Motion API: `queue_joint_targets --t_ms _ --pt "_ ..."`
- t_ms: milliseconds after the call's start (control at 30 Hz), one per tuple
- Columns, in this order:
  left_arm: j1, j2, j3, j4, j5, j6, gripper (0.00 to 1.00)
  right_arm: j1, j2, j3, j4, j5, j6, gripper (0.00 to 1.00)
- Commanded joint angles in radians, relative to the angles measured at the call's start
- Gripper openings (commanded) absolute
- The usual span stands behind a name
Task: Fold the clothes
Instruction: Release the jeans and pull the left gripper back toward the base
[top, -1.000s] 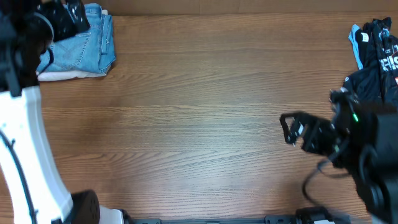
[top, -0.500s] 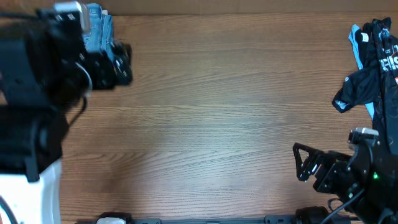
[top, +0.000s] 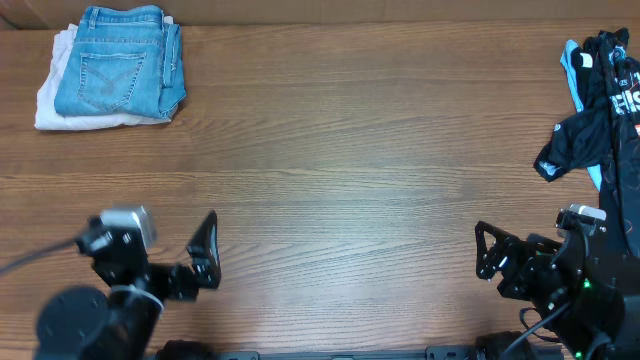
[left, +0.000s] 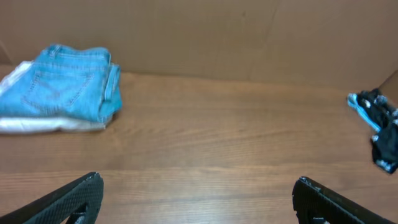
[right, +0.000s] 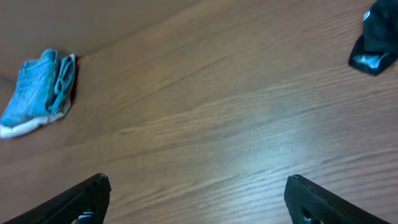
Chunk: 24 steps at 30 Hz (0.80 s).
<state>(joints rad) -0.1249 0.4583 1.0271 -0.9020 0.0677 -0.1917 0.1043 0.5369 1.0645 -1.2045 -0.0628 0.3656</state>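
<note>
- Half a second ago the left arm hung over the far-left corner and hid most of the folded light blue denim jeans (top: 118, 68). It has since drawn back to the near edge, at about 7 o'clock on the brown wood-grain table (top: 350, 150).
- The jeans now lie fully uncovered at about 10 o'clock, in the same spot, with a stitched back pocket facing up.
- The right arm has barely shifted in that half second and sits at about 5 o'clock.
- The left gripper (left: 194, 200) is spread wide: its two black fingertips sit at opposite lower corners of the wrist view, with bare table between them and nothing held.
- The right gripper (right: 196, 200) is spread just as wide and is likewise empty.
- Count: one pair of jeans, folded into a compact rectangle.
- One cream-white folded garment (top: 48, 102) lies under the jeans, showing along their left and near edges.
- One crumpled black garment with white lettering and light blue trim (top: 598, 95) lies at about 2 o'clock, well apart from the jeans.
- Two arms, two grippers.
</note>
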Motion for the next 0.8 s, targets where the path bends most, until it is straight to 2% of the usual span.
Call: queue_joint_targets --t_ms 0,67,333,467,767 --pt "-0.008 -0.106 -0.137 0.043 0.0 -0.019 1.0 -0.006 -0.053 -0.079 0.083 0.079 0.016 0.93" --pt "-0.008 -0.136 -0.183 0.074 0.0 -0.018 1.0 -0.006 -0.068 -0.108 0.165 0.085 0.031 1.0" --pt "-0.007 -0.117 -0.274 0.121 -0.009 -0.017 1.0 -0.006 -0.043 -0.114 0.362 0.073 0.039 1.0" --pt "-0.007 -0.105 -0.287 0.117 -0.079 -0.018 1.0 -0.006 -0.034 -0.114 0.386 0.073 0.039 1.0" --pt "-0.007 -0.105 -0.287 0.102 -0.079 -0.014 1.0 -0.006 -0.034 -0.114 0.386 0.073 0.038 1.0"
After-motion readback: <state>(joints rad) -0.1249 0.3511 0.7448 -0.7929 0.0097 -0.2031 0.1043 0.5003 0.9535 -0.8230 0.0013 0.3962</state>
